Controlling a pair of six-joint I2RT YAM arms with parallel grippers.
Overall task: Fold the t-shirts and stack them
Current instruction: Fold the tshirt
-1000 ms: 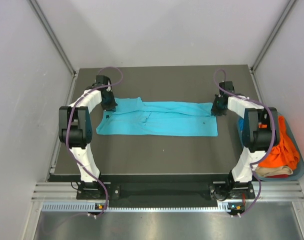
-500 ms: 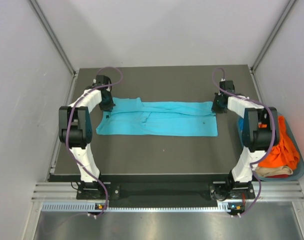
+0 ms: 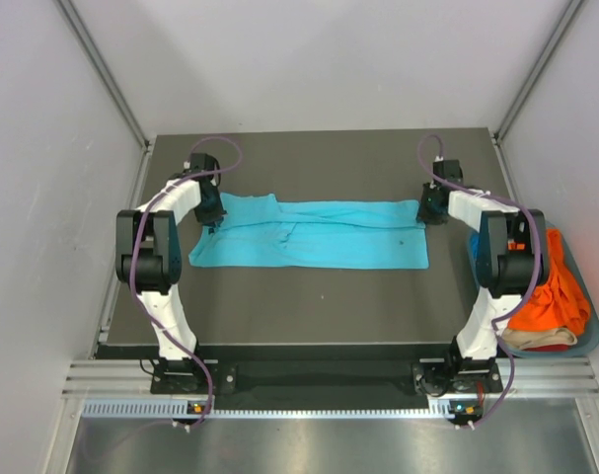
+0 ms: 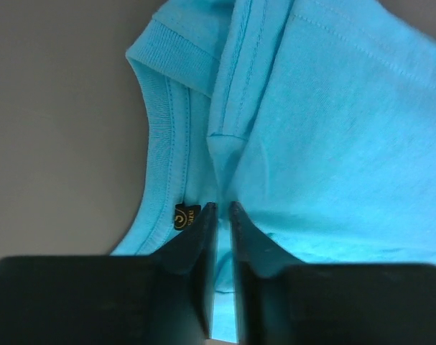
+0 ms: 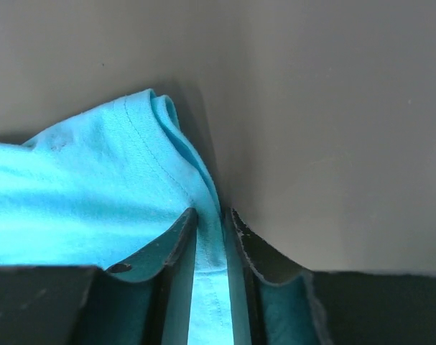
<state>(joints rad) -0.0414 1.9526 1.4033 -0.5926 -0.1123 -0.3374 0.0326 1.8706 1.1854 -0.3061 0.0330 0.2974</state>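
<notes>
Honestly, left claw [image 4: 221, 208] and right claw [image 5: 210, 213] sit barely cracked on the edge of the bright turquoise cloth t-shirt [image 3: 319, 237], grip unclear, so move them evenly.

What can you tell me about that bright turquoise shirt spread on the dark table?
The turquoise t-shirt is soft knit cloth, folded into a long flat band across the dark table. Its ribbed collar, with a small dark label, is at the left end. At each end a ridge of cloth runs between narrowly parted fingers: the left end effector by the collar, the right end effector at the opposite corner. Whether they grip is unclear.
</notes>
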